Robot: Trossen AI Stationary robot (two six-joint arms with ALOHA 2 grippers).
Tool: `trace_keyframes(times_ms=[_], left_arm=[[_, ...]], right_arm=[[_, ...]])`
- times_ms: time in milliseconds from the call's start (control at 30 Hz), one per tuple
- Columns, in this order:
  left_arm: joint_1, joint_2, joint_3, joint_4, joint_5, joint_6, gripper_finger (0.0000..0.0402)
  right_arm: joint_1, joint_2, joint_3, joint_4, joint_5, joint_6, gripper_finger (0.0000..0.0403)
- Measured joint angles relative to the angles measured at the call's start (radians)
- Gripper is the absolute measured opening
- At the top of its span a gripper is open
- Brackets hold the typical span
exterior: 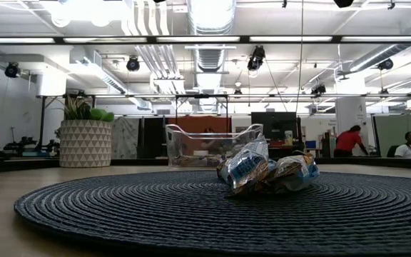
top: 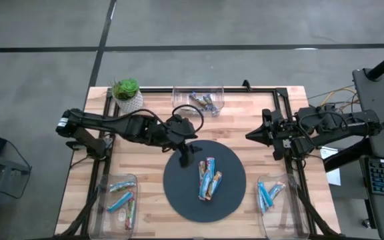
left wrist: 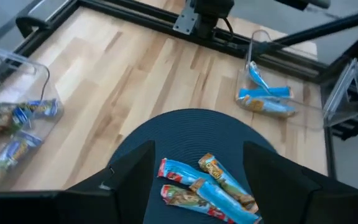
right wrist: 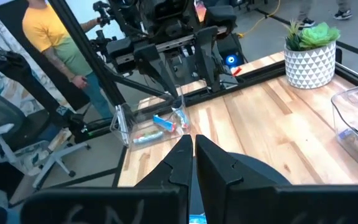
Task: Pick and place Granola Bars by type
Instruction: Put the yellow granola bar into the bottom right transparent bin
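Observation:
A small pile of granola bars (top: 209,179) in blue and green-brown wrappers lies on the dark round mat (top: 179,193), right of its middle. The low view shows the pile (exterior: 262,171) resting on the mat. My left gripper (top: 187,157) hangs open above the mat's far left part, just left of the pile. In the left wrist view the bars (left wrist: 207,186) lie below and between its spread fingers (left wrist: 132,171). My right gripper (top: 249,135) waits shut at the table's right side, above the wood; its fingers (right wrist: 191,152) are closed together with nothing between them.
Three clear bins hold bars: one at the far edge (top: 199,100), one near left (top: 120,199), one near right with blue bars (top: 271,195). A potted plant (top: 127,93) stands at the far left. A black frame (top: 282,127) borders the table. A person (right wrist: 48,37) stands beyond it.

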Motion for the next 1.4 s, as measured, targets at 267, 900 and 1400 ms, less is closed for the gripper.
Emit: trace_keyframes(times_ms=[267, 900, 1400], left_arm=[[0.000, 0.002, -0.012, 0.000, 0.000, -0.092, 0.0225], [-0.003, 0.002, -0.169, 0.000, -0.052, -0.646, 0.0225], [-0.007, 0.007, -0.184, 0.115, -0.053, -0.913, 0.0224]], right_arm=[[0.000, 0.002, 0.000, 0.000, 0.000, 0.004, 0.0013], [0.000, 0.002, 0.000, 0.000, 0.024, 0.122, 0.0013], [0.000, 0.000, 0.000, -0.017, 0.011, 0.024, 0.0013]])
